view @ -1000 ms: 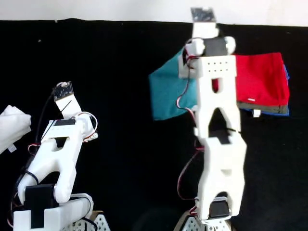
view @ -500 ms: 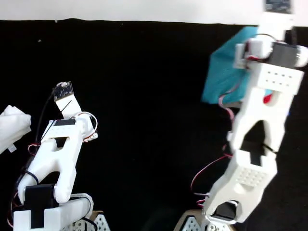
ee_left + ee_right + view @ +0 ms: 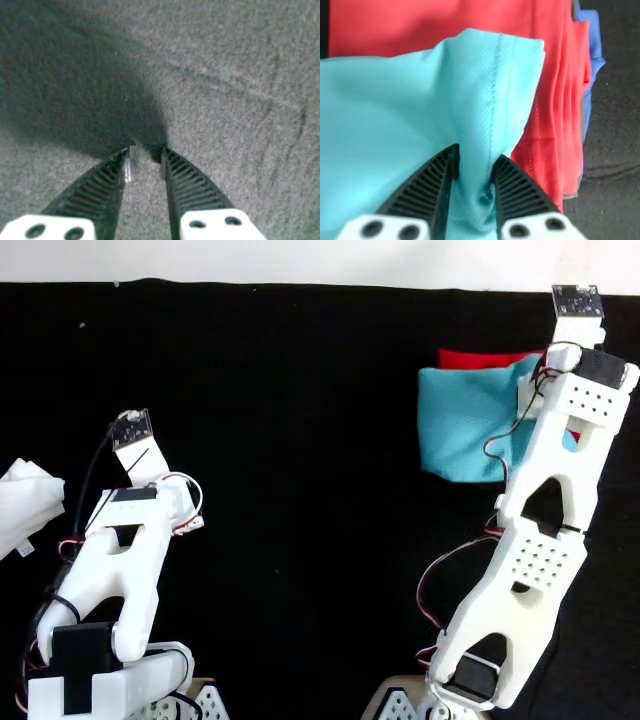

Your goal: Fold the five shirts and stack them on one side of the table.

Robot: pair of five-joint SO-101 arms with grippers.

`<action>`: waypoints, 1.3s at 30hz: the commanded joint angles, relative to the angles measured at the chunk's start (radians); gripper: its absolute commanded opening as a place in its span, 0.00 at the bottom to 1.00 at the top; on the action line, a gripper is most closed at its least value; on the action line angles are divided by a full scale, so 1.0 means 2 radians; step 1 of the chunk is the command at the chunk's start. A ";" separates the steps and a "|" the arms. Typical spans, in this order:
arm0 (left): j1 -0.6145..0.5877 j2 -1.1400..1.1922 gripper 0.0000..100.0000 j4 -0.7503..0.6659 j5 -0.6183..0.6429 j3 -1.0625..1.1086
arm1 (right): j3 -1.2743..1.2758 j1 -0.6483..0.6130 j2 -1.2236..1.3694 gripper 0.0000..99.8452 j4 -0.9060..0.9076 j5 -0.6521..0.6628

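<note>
A folded teal shirt (image 3: 467, 430) lies over a red shirt (image 3: 475, 359) at the back right of the table. My right gripper (image 3: 473, 170) is shut on a bunched fold of the teal shirt (image 3: 395, 130), above the stack of the red shirt (image 3: 555, 100) and a blue shirt (image 3: 592, 45) beneath it. In the high view the right arm (image 3: 545, 520) leans over the stack and hides part of it. A crumpled white shirt (image 3: 25, 502) sits at the left edge. My left gripper (image 3: 146, 159) hangs just above the bare black cloth, its fingers a narrow gap apart and holding nothing.
The black cloth (image 3: 300, 440) covers the whole table, with open room across the middle and the back left. The left arm (image 3: 115, 570) stands at the front left, close to the white shirt.
The right arm has swung from the table's middle to the right, carrying the teal shirt over the red stack. The left arm has kept still.
</note>
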 commanded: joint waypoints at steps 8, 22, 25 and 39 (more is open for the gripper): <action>-0.003 -0.004 0.10 -0.017 -0.005 -0.003 | -0.109 0.044 0.003 0.01 -0.049 0.005; -0.003 -0.004 0.10 -0.017 -0.005 -0.003 | -0.086 0.049 0.045 0.13 -0.053 -0.013; -0.003 -0.004 0.10 -0.017 -0.005 -0.003 | -0.086 0.047 0.013 0.17 -0.049 -0.058; -0.003 -0.004 0.10 -0.017 -0.005 -0.003 | -0.085 -0.041 -0.148 0.17 0.016 -0.074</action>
